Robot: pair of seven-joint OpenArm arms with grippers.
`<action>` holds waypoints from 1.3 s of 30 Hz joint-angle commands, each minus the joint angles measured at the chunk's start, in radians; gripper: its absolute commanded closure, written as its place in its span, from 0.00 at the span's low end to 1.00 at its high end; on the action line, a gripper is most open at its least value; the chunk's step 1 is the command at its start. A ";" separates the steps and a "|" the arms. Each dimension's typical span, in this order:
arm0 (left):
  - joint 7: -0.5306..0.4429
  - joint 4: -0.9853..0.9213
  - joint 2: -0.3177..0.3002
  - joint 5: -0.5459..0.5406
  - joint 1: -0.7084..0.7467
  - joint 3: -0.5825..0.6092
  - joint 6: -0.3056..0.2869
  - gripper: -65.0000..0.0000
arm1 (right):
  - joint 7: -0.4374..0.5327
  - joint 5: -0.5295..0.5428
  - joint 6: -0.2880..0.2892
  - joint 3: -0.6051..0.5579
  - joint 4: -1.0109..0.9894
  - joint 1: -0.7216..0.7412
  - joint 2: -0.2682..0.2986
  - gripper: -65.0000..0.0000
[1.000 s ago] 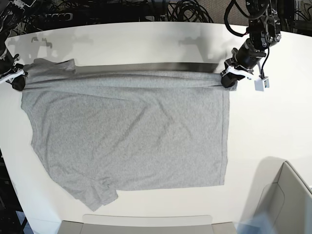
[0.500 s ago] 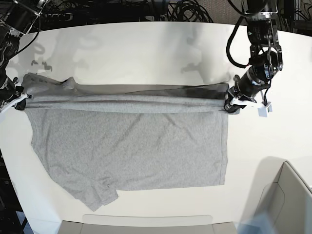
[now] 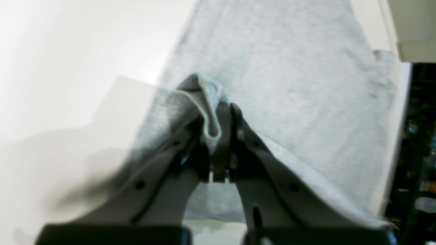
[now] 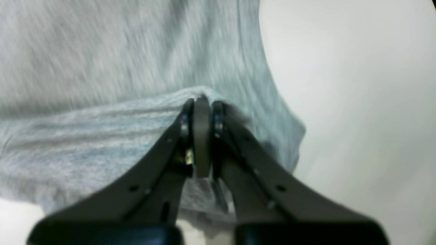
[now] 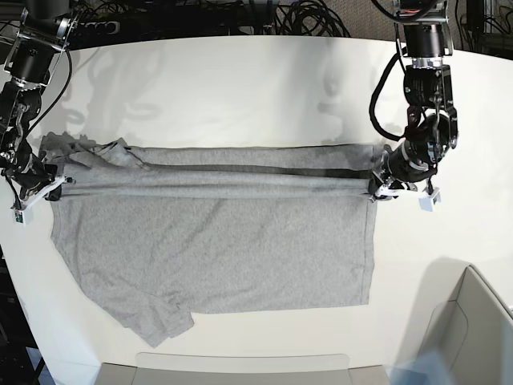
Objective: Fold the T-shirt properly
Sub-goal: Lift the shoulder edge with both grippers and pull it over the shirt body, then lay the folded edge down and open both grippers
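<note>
Left hand (image 3: 218,136): jaws pinched tight on a bunched fold of the T-shirt (image 5: 216,249); a hem edge loops out between the fingers (image 3: 238,122). In the base view this hand (image 5: 377,191) sits at the T-shirt's hem-side upper corner.

Right hand (image 4: 201,136): jaws likewise clamped on a gathered ridge of the grey cloth, the fabric (image 4: 102,68) spreading away above and to the side of it. In the base view it (image 5: 50,186) sits at the T-shirt's opposite upper corner, beside the bunched sleeve.

Between the two hands the lifted edge runs as a taut, narrow band across the T-shirt's width, a dark shadow line just beyond it. The rest of the T-shirt lies flat on the white desk (image 5: 240,80), plain side up; the near sleeve is crumpled at the bottom corner.

Around: black cables (image 5: 304,16) crowd past the desk's far edge. A pale grey bin (image 5: 473,321) stands well clear of the T-shirt's hem side, cut off by the frame; a pale grey strip runs along the near edge, what it is I cannot tell.

Hard to read: both wrist views are motion-blurred. The cloth inside each grip is hidden by the fingers, so the layer count is not discernible. No lettering shows.
</note>
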 commanded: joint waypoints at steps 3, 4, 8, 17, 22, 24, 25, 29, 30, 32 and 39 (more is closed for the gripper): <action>-0.026 0.017 -0.008 0.066 -0.050 -0.008 -0.001 1.00 | 0.037 0.001 -0.005 -0.015 0.008 0.040 0.027 1.00; -0.026 0.016 -0.008 0.075 -0.053 -0.008 -0.003 1.00 | 0.037 0.001 -0.005 -0.015 0.008 0.046 0.027 1.00; -0.026 0.008 -0.008 0.087 -0.083 -0.008 -0.004 1.00 | 0.039 0.001 -0.005 -0.016 -0.002 0.083 0.026 1.00; -0.027 -0.113 -0.008 0.086 -0.130 -0.006 -0.009 1.00 | 0.144 -0.127 -0.005 -0.055 -0.140 0.160 0.024 1.00; -0.029 -0.116 -0.009 0.086 -0.136 0.012 -0.009 1.00 | 0.217 -0.139 -0.005 -0.076 -0.250 0.201 0.027 1.00; -0.032 -0.116 -0.011 0.087 -0.149 0.049 -0.009 1.00 | 0.243 -0.139 -0.005 -0.081 -0.262 0.207 0.027 1.00; -0.038 -0.118 -0.011 0.087 -0.170 0.069 -0.009 1.00 | 0.259 -0.139 -0.005 -0.081 -0.267 0.210 0.026 1.00; -0.095 -0.167 -0.012 0.087 -0.184 0.091 -0.009 1.00 | 0.286 -0.139 -0.005 -0.082 -0.267 0.213 0.021 1.00; -0.105 -0.184 -0.012 0.087 -0.184 0.091 -0.009 1.00 | 0.286 -0.140 -0.005 -0.082 -0.269 0.222 0.021 1.00; -0.115 -0.208 -0.014 0.087 -0.187 0.091 -0.009 1.00 | 0.286 -0.140 -0.005 -0.082 -0.269 0.225 0.018 1.00; -0.115 -0.222 -0.014 0.087 -0.189 0.097 -0.009 0.86 | 0.287 -0.140 -0.014 -0.082 -0.266 0.227 0.009 0.77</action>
